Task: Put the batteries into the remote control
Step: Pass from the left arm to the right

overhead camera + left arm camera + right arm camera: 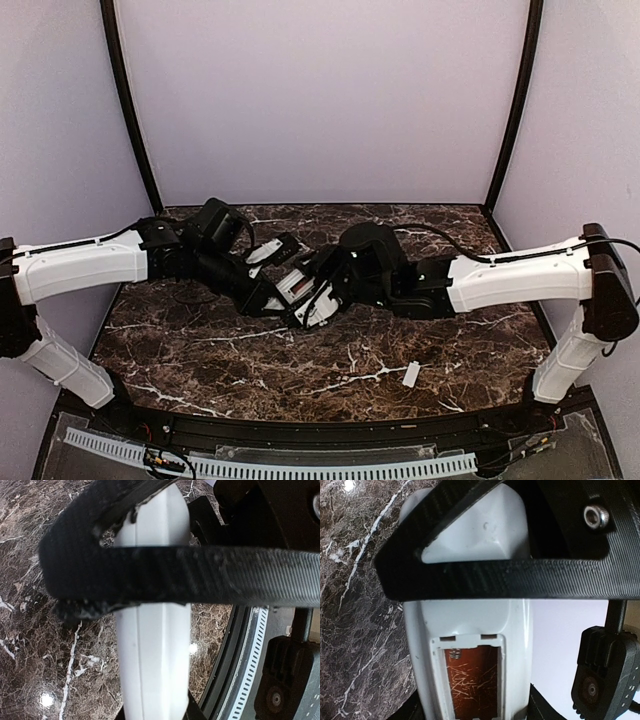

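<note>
Two arms meet at the middle of the bench — the left pincer is squeezing the remote control, and the right pincer sits around it, but I cannot tell if it grips. The remote looks light, hard and slippery — hold its long sides, away from the open battery bay.

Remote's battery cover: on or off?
Off: bay of the remote control is exposed; white cover lies apart on the table.

Ovhd cam; wrists share remote control.
</note>
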Action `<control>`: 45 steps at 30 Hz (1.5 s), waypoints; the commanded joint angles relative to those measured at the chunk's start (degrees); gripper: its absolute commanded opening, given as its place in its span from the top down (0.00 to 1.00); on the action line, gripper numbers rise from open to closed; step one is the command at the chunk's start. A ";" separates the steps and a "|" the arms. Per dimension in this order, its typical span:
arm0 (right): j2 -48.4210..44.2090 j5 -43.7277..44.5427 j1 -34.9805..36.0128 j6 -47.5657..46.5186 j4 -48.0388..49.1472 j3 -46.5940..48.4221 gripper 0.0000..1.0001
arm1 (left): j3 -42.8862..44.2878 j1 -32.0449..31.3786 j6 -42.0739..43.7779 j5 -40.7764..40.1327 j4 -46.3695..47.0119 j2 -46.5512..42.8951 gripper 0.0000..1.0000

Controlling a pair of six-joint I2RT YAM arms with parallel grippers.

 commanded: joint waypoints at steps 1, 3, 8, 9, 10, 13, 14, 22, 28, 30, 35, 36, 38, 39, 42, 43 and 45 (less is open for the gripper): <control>2.06 3.12 0.67 2.44 1.63 2.03 0.64 | 1.54 0.18 0.55 2.90 0.78 -0.82 1.00; 2.64 4.26 0.71 2.67 1.14 2.20 0.67 | 1.47 0.18 0.95 3.88 0.71 -0.83 1.00; 3.42 5.43 0.96 2.73 2.97 1.79 0.55 | 1.69 0.18 1.04 4.12 0.40 -0.03 1.00; 3.43 5.39 1.03 2.69 3.07 1.88 0.55 | 1.86 0.18 1.00 3.84 0.24 0.09 1.00; 3.47 5.46 1.10 2.76 3.17 2.03 0.55 | 1.98 0.18 0.95 3.67 0.17 0.34 1.00; 3.72 5.81 1.16 2.94 2.75 2.24 0.56 | 2.09 0.18 0.74 3.30 0.15 0.51 1.00; 3.77 5.91 1.25 3.01 2.68 2.24 0.55 | 2.10 0.18 0.68 3.23 0.17 0.51 1.00; 3.47 6.02 2.00 5.02 0.99 2.44 0.38 | 2.26 0.18 0.53 2.33 0.63 0.76 1.00; 3.21 5.64 2.19 5.85 0.00 2.51 0.63 | 2.37 0.18 0.47 2.27 0.45 0.86 1.00; 3.12 5.50 2.24 6.61 -1.16 2.83 0.71 | 2.36 0.18 0.38 2.32 0.50 0.76 1.00; 2.54 5.58 2.24 10.88 -5.50 3.83 0.83 | 2.56 0.18 0.64 2.64 0.47 0.58 0.99; 2.21 5.58 2.29 12.64 -7.70 4.09 0.84 | 2.73 0.18 0.88 2.46 0.12 0.68 0.93; 1.44 5.04 2.22 17.20 -12.12 4.69 0.85 | 3.43 0.25 1.24 1.04 -1.03 0.74 0.57; 1.12 4.22 2.05 20.45 -15.32 5.12 0.85 | 3.90 0.26 1.42 -0.30 -1.44 0.74 0.35; 0.72 0.45 1.23 30.88 -25.91 5.93 0.86 | 4.34 0.32 2.36 -3.35 -2.56 -0.28 0.03; 0.66 -0.99 1.00 33.97 -29.87 5.49 0.87 | 4.37 0.34 2.45 -4.56 -2.68 -0.69 0.02; 0.60 -4.97 0.16 39.72 -34.94 4.27 0.87 | 4.38 0.66 3.94 -6.27 -2.83 -1.86 0.01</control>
